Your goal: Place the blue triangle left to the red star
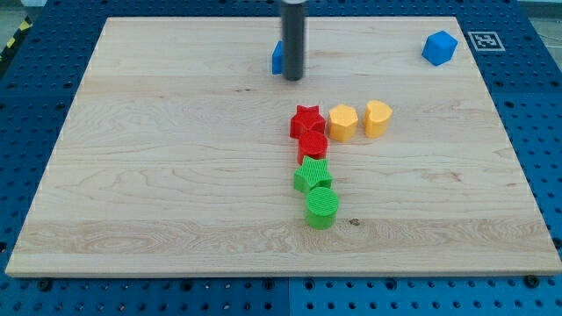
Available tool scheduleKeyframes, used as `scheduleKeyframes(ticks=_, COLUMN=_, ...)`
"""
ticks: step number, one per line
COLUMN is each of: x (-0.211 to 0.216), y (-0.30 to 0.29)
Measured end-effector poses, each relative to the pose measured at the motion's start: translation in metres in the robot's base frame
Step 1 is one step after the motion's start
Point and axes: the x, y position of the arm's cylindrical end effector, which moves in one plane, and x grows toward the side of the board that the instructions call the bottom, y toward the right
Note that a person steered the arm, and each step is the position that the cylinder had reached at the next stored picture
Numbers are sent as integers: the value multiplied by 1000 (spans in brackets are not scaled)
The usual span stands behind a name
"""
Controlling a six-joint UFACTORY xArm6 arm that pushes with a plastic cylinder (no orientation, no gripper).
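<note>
The blue triangle [277, 58] lies near the view's top centre, mostly hidden behind my rod. My tip [293, 78] rests on the board touching or just right of the triangle's lower right side. The red star [306, 121] sits at the board's middle, below and slightly right of my tip. A red round block [313, 147] touches the star from below.
A yellow hexagon [342, 122] and a yellow heart [377, 118] stand right of the star. A green star [313, 175] and a green cylinder [321, 208] lie below the red blocks. A blue cube [439, 47] sits at the view's top right.
</note>
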Motion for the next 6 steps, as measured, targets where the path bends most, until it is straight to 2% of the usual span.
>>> scheduleKeyframes(ticks=1, x=-32, y=10)
scheduleKeyframes(ticks=2, x=-90, y=-32)
scheduleKeyframes(ticks=3, x=-87, y=-40)
scheduleKeyframes(ticks=4, x=-57, y=-45)
scheduleKeyframes(ticks=6, x=-48, y=-62)
